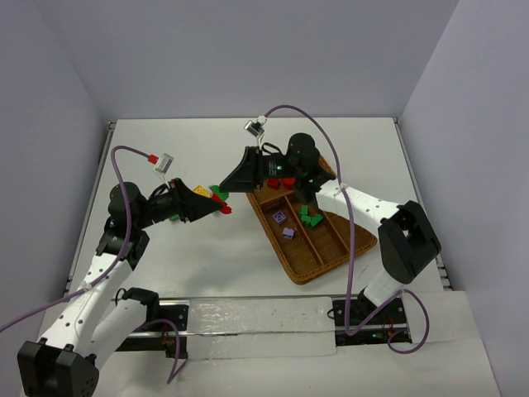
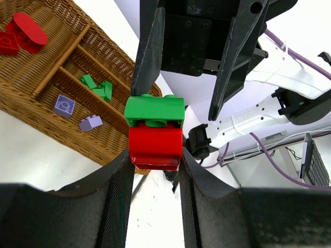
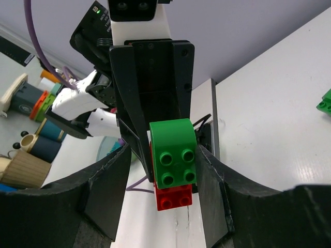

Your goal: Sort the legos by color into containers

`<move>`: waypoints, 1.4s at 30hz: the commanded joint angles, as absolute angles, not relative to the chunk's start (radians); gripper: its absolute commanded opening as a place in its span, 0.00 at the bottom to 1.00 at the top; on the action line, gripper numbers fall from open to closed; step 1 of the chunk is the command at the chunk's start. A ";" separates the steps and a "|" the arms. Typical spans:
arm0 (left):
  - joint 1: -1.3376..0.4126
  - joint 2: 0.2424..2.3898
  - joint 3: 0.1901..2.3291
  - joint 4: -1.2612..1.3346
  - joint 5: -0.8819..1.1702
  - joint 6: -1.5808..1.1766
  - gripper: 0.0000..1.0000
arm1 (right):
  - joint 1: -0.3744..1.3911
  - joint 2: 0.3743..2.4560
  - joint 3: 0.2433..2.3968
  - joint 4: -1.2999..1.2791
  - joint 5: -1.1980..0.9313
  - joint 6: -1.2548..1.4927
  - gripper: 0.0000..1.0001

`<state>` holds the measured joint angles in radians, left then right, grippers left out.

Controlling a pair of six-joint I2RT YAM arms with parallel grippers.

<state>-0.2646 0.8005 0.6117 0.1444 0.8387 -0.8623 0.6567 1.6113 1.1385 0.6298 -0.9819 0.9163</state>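
Jaws of the left gripper (image 2: 155, 155) clamp the red lego (image 2: 155, 147) under a green lego (image 2: 154, 109); the right gripper (image 3: 165, 151) stands open around the green one, mid-frame, left of the tray (image 1: 328, 242).

In the top view you see only slivers of the green brick (image 1: 217, 191) and red brick (image 1: 225, 210) where the two arms meet. The right arm covers the far end of the tray (image 1: 307, 277). In the left wrist view the picture's edge cuts off a red piece (image 2: 6, 42). The right gripper (image 3: 164, 155) does not pinch the green brick yet but merely flanks it.
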 commanded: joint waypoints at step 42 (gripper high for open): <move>-0.264 0.781 0.645 0.127 0.818 -0.829 0.00 | 0.686 1.594 1.105 0.689 -0.986 0.920 0.05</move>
